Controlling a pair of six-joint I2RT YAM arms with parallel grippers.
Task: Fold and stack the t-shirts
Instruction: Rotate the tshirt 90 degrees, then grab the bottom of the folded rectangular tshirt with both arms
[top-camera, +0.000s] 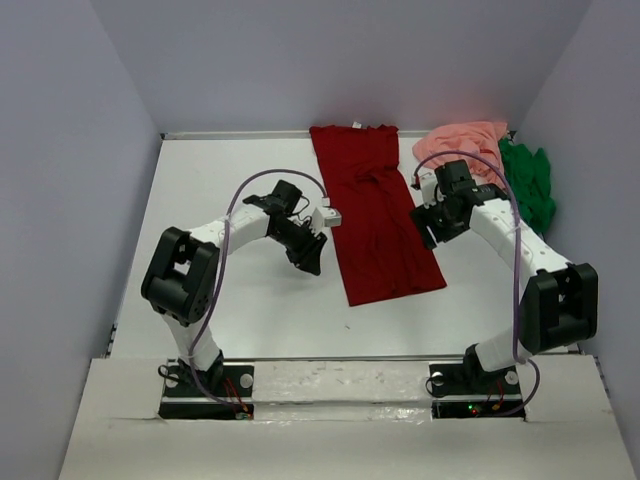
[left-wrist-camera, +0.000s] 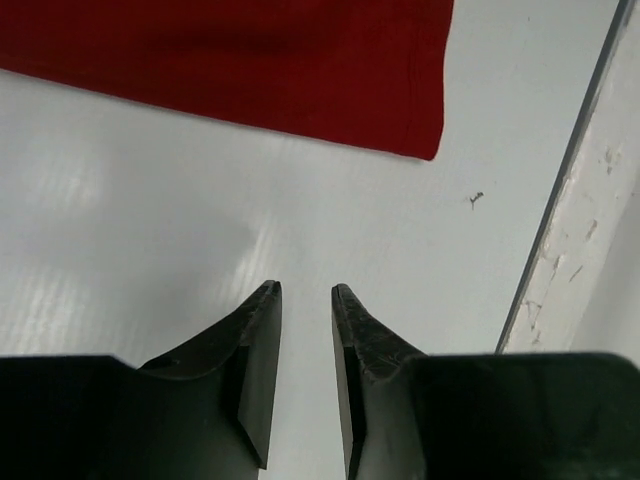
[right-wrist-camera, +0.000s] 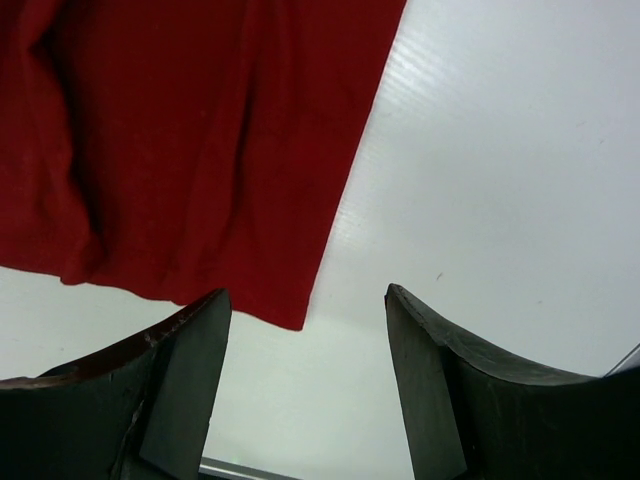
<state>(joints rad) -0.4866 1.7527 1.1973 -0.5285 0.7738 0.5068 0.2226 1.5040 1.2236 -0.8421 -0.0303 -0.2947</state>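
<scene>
A long dark red cloth t-shirt (top-camera: 375, 225) lies flat as a lengthwise strip mid-table. A crumpled salmon pink t-shirt (top-camera: 460, 145) and a bright green t-shirt (top-camera: 530, 185) sit at the far right corner. The next fold likely goes best if each gripper pinches a near corner of the strip evenly, taking all the layers. Left gripper (left-wrist-camera: 305, 290) — fingers nearly together, slim gap, holding nothing, just left of the shirt. Right gripper (right-wrist-camera: 306, 292) — spread wide, empty, at its right edge.

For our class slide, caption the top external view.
Dark red t-shirt lies flat between arms; pink t-shirt, green t-shirt crumpled far right.
</scene>
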